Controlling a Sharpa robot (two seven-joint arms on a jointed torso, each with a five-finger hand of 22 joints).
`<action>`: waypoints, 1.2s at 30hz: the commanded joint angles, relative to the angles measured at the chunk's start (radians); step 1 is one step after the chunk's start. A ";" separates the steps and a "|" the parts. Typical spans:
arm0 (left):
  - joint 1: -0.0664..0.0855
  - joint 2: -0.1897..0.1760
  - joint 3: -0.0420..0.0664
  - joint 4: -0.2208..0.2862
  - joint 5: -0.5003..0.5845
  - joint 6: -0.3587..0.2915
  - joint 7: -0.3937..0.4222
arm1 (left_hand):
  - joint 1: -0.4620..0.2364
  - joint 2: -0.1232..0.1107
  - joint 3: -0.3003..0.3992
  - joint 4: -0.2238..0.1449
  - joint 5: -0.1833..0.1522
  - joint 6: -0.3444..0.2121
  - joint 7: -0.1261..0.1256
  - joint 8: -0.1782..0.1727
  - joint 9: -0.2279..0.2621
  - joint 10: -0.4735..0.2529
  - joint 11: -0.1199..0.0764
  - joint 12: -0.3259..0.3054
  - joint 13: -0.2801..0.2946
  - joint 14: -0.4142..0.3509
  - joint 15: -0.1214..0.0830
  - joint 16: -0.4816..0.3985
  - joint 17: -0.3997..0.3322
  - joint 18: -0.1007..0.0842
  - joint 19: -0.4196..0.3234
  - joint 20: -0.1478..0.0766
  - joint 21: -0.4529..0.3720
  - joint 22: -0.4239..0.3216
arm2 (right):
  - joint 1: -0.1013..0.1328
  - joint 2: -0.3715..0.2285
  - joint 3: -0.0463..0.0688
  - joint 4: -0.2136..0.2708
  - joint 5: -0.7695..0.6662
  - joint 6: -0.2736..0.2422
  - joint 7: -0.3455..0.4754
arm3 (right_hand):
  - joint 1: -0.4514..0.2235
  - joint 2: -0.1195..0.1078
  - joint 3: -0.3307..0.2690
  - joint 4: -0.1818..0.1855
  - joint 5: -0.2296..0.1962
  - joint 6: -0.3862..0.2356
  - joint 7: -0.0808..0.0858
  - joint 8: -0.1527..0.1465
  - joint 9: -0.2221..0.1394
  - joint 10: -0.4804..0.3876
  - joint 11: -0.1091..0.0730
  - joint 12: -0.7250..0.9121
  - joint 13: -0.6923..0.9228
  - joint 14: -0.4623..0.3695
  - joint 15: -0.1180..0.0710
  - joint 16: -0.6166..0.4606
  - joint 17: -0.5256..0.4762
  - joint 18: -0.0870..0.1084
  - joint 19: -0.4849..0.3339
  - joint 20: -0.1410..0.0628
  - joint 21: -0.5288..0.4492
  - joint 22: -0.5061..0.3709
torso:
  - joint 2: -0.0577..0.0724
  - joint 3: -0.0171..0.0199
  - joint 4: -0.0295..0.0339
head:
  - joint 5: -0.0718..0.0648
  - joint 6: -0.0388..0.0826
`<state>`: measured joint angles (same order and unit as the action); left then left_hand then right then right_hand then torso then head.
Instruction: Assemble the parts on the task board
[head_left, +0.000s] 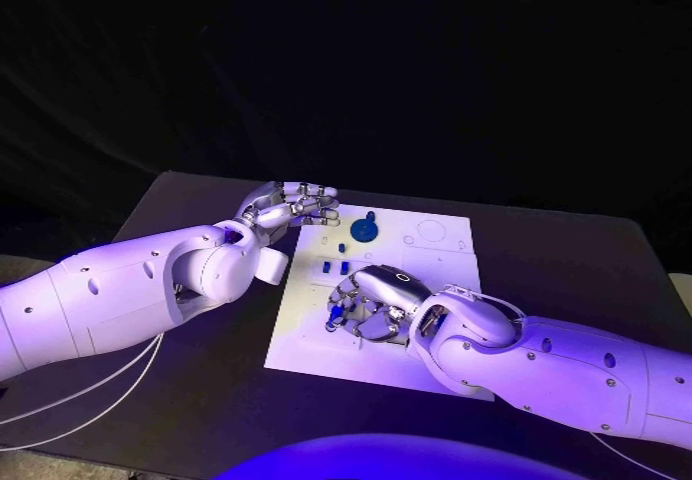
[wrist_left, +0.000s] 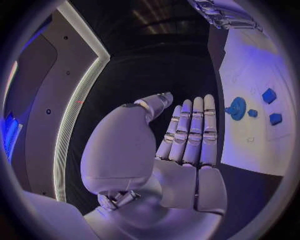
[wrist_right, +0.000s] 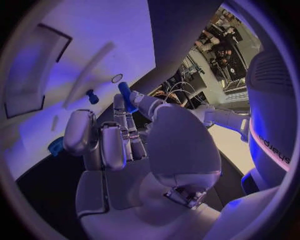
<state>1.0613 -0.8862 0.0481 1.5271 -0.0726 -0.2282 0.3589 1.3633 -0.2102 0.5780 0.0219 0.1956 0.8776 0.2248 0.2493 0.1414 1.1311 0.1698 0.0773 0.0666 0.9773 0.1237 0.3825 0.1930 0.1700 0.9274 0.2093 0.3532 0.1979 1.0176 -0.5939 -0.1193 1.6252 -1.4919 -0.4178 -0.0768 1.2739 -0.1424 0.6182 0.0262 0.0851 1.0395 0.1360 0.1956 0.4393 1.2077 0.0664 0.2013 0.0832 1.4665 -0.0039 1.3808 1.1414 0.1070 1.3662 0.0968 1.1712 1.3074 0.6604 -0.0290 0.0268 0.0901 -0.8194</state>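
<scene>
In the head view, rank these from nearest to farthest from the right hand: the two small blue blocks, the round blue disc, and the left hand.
Measured from the right hand:
1. Two small blue blocks, on the task board just beyond it.
2. Round blue disc, farther up the board.
3. Left hand, at the board's far left corner.

Left hand (wrist_left: 187, 135) seen from behind the wrist — fingers (wrist_left: 197, 127) straight and side by side, thumb (wrist_left: 153, 102) apart, nothing held. Beside the fingertips lies the white task board (wrist_left: 250, 145) on the dark desk (wrist_left: 244, 185). On the board: a round blue part (wrist_left: 237, 108) nearest the hand, a small blue part (wrist_left: 252, 113) just beyond it, and two blocky blue parts (wrist_left: 269, 95) — set further off.
</scene>
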 joint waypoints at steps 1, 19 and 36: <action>-0.001 0.002 0.001 0.003 -0.001 0.015 0.007 | 0.001 0.011 0.000 -0.004 0.003 -0.007 0.015 -0.003 -0.002 -0.005 0.000 0.007 0.001 -0.005 -0.001 -0.003 0.002 0.007 -0.001 0.006 -0.007 -0.002 | -0.005 0.007 -0.002 -0.009 -0.018 0.027 0.000 | -0.004 0.000 0.003 -0.003 0.005 0.006 -0.001 0.006 0.001 0.008 0.001 -0.005 0.001 0.022 -0.006 0.005 0.000 -0.015 0.003 -0.002 -0.006 0.012 | 0.000 0.0001 0.0011 | 0.000 -0.002; -0.001 0.002 0.001 0.002 -0.001 0.015 0.006 | 0.000 0.011 0.000 -0.003 0.003 -0.008 0.015 -0.003 -0.002 -0.005 0.000 0.007 0.001 -0.005 -0.001 -0.003 0.002 0.007 -0.001 0.007 -0.007 -0.002 | -0.014 0.020 -0.005 -0.032 -0.054 0.015 -0.032 | -0.003 0.002 0.004 -0.005 0.008 0.004 0.000 0.006 0.002 0.008 0.001 -0.006 0.001 0.023 -0.006 0.007 0.005 -0.017 0.006 -0.002 -0.001 0.016 | 0.000 0.0004 -0.0002 | 0.000 -0.005; -0.001 0.002 0.001 0.003 -0.001 0.016 0.005 | -0.001 0.012 -0.001 -0.002 0.003 -0.008 0.015 -0.003 -0.002 -0.006 0.001 0.008 0.001 -0.005 -0.001 -0.003 0.002 0.007 0.000 0.007 -0.008 -0.003 | -0.019 0.033 -0.005 -0.029 -0.094 0.021 -0.071 | -0.003 0.001 0.004 -0.008 0.009 0.004 0.000 0.008 0.003 0.012 0.000 -0.007 0.002 0.023 -0.006 0.008 0.006 -0.017 0.008 -0.002 0.001 0.018 | 0.000 0.0000 -0.0005 | 0.003 -0.008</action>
<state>1.0613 -0.8862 0.0481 1.5270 -0.0727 -0.2277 0.3575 1.3633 -0.2102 0.5780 0.0219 0.1956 0.8776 0.2248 0.2493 0.1406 1.1311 0.1698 0.0810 0.0666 0.9773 0.1237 0.3825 0.1945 0.1699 0.9273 0.2092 0.3493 0.1957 1.0001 -0.5626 -0.1243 1.5942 -1.5557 -0.4164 -0.1321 1.2739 -0.1427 0.6211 0.0233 0.0892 1.0377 0.1338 0.1966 0.4409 1.2133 0.0678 0.2013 0.0841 1.4665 -0.0039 1.3845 1.1495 0.1074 1.3698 0.0932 1.1712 1.3080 0.6604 -0.0285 0.0267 0.0922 -0.8272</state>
